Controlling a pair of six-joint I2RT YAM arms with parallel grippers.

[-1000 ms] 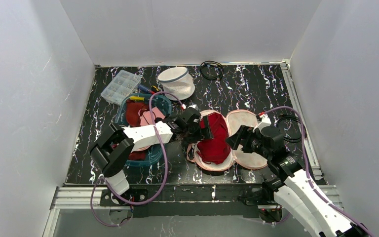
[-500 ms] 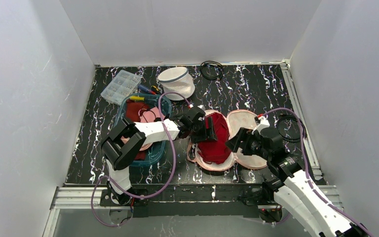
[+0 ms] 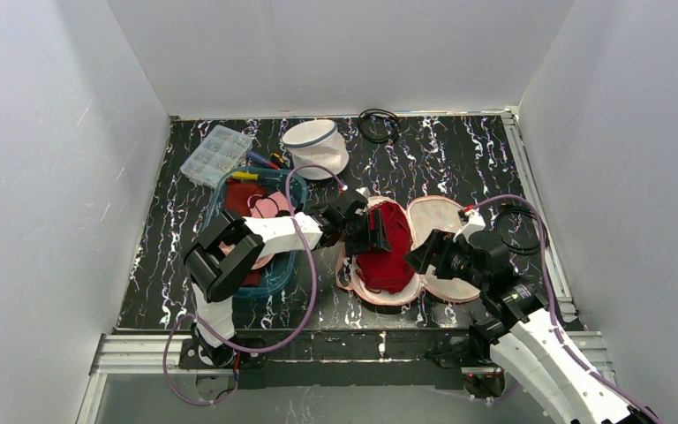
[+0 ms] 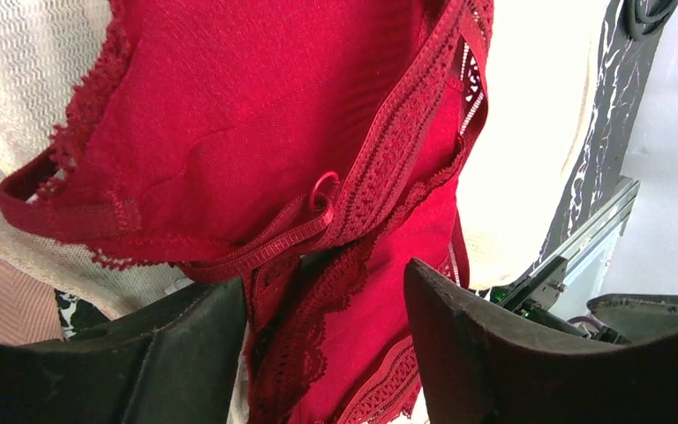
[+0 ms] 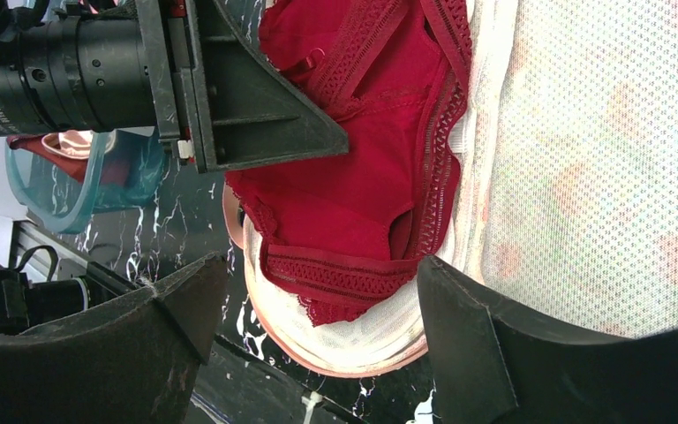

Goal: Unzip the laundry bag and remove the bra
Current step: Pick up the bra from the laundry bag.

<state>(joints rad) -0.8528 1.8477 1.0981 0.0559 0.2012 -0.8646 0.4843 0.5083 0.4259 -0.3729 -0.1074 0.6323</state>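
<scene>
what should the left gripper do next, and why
Probably close the left gripper on the red bra and lift. The mesh bag already lies unzipped with both halves spread, the bra sits in one half, and the jaws stand apart around its lace band.

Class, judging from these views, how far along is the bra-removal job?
Done: the laundry bag lies unzipped, its halves spread open. In hand: the left gripper, jaws open, straddles the lace of the red bra, not yet clamped; the right gripper hovers open alongside. Left: grip the bra and lift it out of the bag.
</scene>
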